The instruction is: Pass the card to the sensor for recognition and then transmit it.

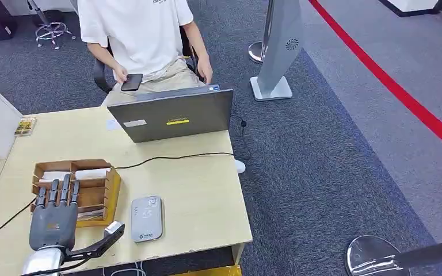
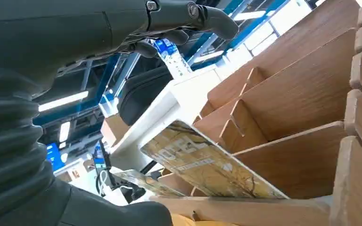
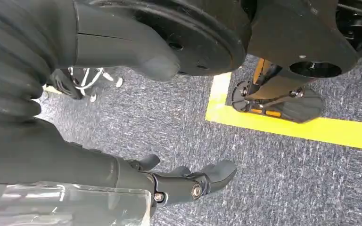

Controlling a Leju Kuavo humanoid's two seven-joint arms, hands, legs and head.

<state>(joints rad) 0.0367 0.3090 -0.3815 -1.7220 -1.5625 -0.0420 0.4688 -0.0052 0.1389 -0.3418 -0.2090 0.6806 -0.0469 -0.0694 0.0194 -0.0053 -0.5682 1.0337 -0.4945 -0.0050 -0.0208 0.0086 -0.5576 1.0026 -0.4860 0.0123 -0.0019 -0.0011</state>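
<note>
A wooden card holder (image 1: 95, 192) stands on the light wooden desk (image 1: 207, 195) and serves as the landmark here. The left hand (image 1: 54, 215) is held just over the holder's near side, fingers (image 1: 64, 190) stretched out and slightly apart above its compartments, thumb (image 1: 113, 232) stuck out sideways toward the sensor; nothing is held in it. In the left wrist view, a card (image 2: 207, 162) with a yellowish printed face is seen leaning tilted inside one of the holder's slots, under the hand's fingers (image 2: 207, 19) and not touched by them. The grey card sensor (image 1: 147, 218) lies flat on the desk just beside the holder, on the side away from the desk's left edge. A black cable (image 1: 172, 157) is laid across the desk beyond the holder, and further beyond it a grey laptop (image 1: 175, 115) is stood open with its lid back toward the robot. A person (image 1: 144, 40) in a white shirt is seated behind the laptop, a phone (image 1: 131, 82) held in one hand. The right hand (image 3: 188, 181) is seen hanging over grey carpet (image 3: 273, 188) beside a yellow floor line (image 3: 311, 129), fingers loosely curved and apart, with nothing gripped
</note>
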